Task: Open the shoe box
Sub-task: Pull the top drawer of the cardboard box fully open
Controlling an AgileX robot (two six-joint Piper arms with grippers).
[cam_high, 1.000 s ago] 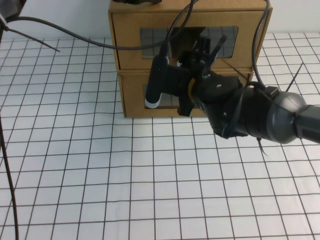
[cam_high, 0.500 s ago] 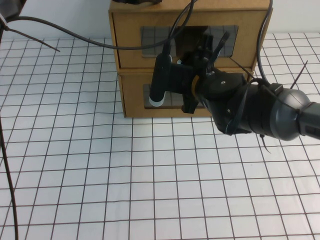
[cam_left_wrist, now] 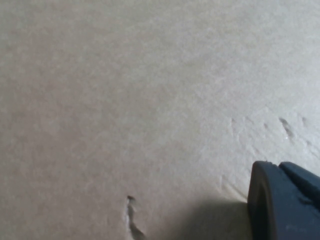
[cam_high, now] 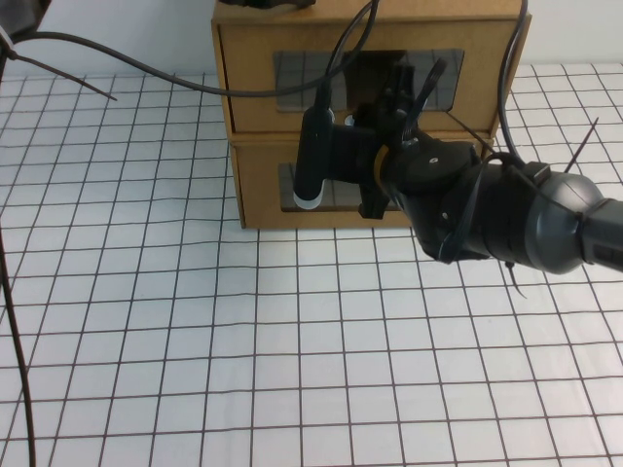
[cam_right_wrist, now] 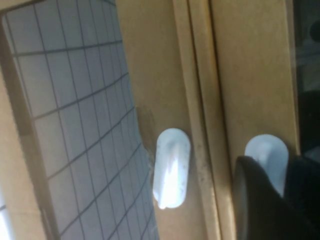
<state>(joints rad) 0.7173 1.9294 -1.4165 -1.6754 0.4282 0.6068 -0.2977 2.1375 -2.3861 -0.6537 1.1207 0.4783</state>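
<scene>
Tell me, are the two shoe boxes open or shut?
Shut, both: upper shoe box and lower shoe box have flush fronts. Right gripper is at a white handle; left gripper is over cardboard.

Stack: two brown cardboard drawer-type boxes, one on the other, at the far edge of the gridded table (cam_high: 195, 341).
Upper shoe box (cam_high: 248, 92): upright, drawer front flush, closed; clear upper window (cam_high: 297, 68) in its face.
Lower shoe box (cam_high: 255, 185): directly beneath, touching, front flush, closed; lower window (cam_high: 343, 195) partly hidden.
Pull tabs: white, oval; first tab (cam_right_wrist: 171, 167) beside a window, second tab (cam_right_wrist: 266, 152) on the other side of the seam between the fronts, partly covered.
</scene>
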